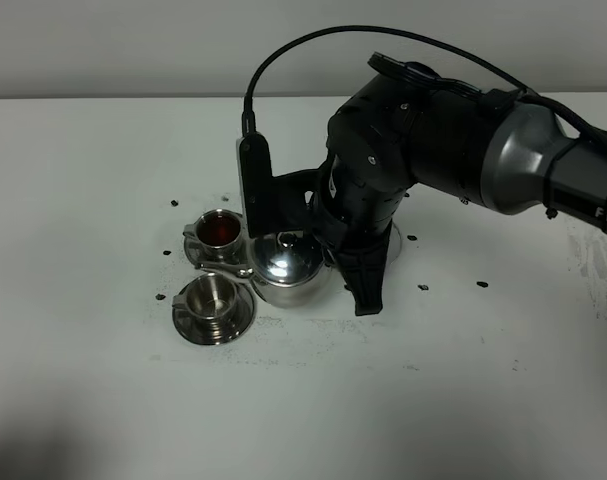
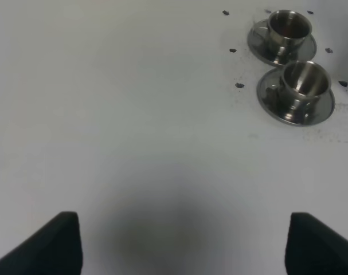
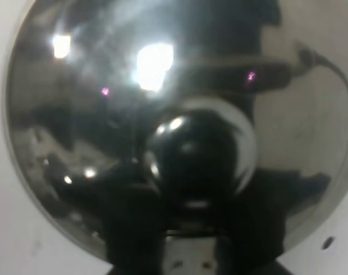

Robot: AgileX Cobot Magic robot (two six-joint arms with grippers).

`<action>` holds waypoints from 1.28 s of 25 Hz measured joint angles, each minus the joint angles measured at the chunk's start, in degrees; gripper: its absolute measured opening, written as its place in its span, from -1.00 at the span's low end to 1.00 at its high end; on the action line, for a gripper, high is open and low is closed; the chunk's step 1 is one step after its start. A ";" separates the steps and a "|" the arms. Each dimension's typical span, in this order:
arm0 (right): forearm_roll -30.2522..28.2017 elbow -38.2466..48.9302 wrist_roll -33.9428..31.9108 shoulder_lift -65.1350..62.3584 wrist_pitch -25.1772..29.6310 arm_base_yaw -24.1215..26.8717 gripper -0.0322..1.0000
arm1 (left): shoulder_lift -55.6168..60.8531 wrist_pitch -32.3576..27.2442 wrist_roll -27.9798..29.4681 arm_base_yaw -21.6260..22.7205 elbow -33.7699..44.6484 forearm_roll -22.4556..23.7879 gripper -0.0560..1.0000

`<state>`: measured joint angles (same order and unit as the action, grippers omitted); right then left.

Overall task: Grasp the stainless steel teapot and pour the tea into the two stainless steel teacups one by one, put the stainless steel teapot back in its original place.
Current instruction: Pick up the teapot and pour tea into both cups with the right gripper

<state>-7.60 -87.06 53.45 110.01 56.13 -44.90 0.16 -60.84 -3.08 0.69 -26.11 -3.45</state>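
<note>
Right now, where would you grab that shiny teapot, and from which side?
Take the stainless steel teapot by its handle, from the right in the high view. Its thin spout points left between the two teacups, so the handle side faces the right hand, which hides it.

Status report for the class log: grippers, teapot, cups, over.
Left gripper open over table. Right gripper shut on stainless steel teapot, spout by empty near teacup. Far teacup holds tea. Nothing blocking.

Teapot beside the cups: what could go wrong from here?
The teapot's spout points between the two cups, so tea could miss and spill onto the table. The nearer teacup looks empty, while the farther teacup holds tea; more poured there could overflow it.
</note>
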 joint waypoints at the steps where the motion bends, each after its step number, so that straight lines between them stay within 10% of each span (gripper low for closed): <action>1: -0.88 -0.33 0.93 0.54 0.09 0.00 -0.60 | 0.00 0.00 0.00 0.00 0.00 0.00 0.42; 32: -18.16 -9.54 1.02 11.92 2.20 -3.59 -0.60 | 0.00 0.00 -0.05 0.00 0.00 0.00 0.42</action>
<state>-25.75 -96.60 54.48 121.93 58.33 -48.50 0.16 -60.84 -3.14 0.69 -26.11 -3.45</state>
